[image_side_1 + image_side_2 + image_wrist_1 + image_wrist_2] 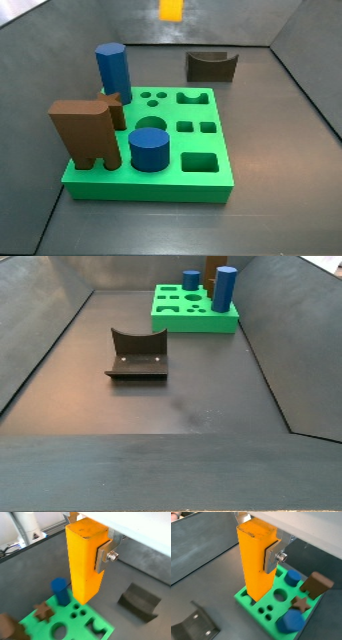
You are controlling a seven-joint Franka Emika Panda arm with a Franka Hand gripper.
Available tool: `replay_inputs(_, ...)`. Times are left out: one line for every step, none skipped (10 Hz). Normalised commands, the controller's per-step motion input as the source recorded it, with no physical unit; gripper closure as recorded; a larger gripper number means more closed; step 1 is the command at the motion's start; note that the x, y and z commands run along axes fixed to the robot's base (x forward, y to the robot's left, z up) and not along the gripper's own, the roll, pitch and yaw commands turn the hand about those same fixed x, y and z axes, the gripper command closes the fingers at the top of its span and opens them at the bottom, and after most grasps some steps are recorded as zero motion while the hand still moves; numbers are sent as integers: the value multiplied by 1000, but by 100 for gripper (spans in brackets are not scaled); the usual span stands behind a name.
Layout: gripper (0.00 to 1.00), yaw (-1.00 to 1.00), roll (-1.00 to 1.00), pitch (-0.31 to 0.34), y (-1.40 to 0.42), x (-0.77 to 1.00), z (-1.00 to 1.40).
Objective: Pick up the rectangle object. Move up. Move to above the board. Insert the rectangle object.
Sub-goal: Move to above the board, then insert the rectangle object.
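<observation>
The gripper hangs high over the green board, its silver fingers clamped on the upright orange block. In a side view only the block's lower end shows. Next, probably: centre the block squarely over a matching hole and keep it vertical while lowering.

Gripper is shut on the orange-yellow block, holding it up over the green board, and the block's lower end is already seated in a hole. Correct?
Not quite. The gripper is shut on the rectangle object, held upright above the board, but it is not seated: a side view shows its lower end hanging high above the board.
</observation>
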Motion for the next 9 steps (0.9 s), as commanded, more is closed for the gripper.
replay_inputs(100,6,-7,12,-1000,-203,117)
replay_inputs(100,4,6,24,-850,-156,125)
replay_inputs(100,9,1,36,-650,-107,105)
replay_inputs(100,7,2,60,-330,-37,64)
replay_inputs(100,7,2,68,-236,-16,50)
replay_inputs(100,0,0,0,0,-20,0)
replay_inputs(100,0,0,-11,-11,0,0)
replay_inputs(100,0,-9,-33,-231,54,-77)
replay_inputs(100,0,0,-60,-460,60,-123)
